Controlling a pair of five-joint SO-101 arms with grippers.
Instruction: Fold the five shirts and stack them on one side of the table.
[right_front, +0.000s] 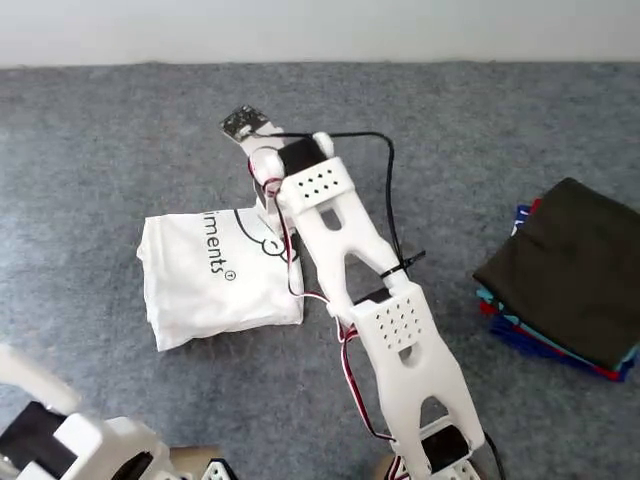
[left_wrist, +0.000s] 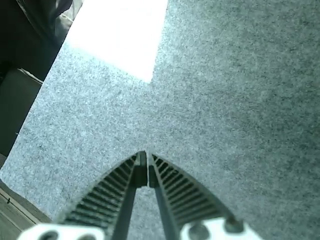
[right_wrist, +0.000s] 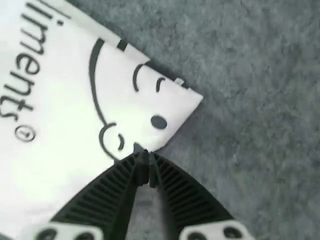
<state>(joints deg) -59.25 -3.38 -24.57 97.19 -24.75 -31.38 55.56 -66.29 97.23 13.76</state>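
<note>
A folded white shirt (right_front: 215, 275) with dark print lies flat on the grey mat, left of centre. My right gripper (right_wrist: 143, 162) is shut, its tips resting at the shirt's (right_wrist: 75, 100) printed edge near a corner; I cannot tell whether cloth is pinched. In the high view the right gripper (right_front: 268, 195) sits at the shirt's far right corner, at the end of its stretched-out arm. My left gripper (left_wrist: 146, 162) is shut on nothing above bare mat, with a bright patch of light farther off. A stack of folded shirts (right_front: 570, 270), a dark one on top, stands at the right edge.
The grey mat (right_front: 120, 130) covers the whole table. The left arm's white base (right_front: 70, 435) sits tucked at the near left corner. The right arm's links (right_front: 390, 320) and cables cross the middle. Bare mat lies between the white shirt and the stack.
</note>
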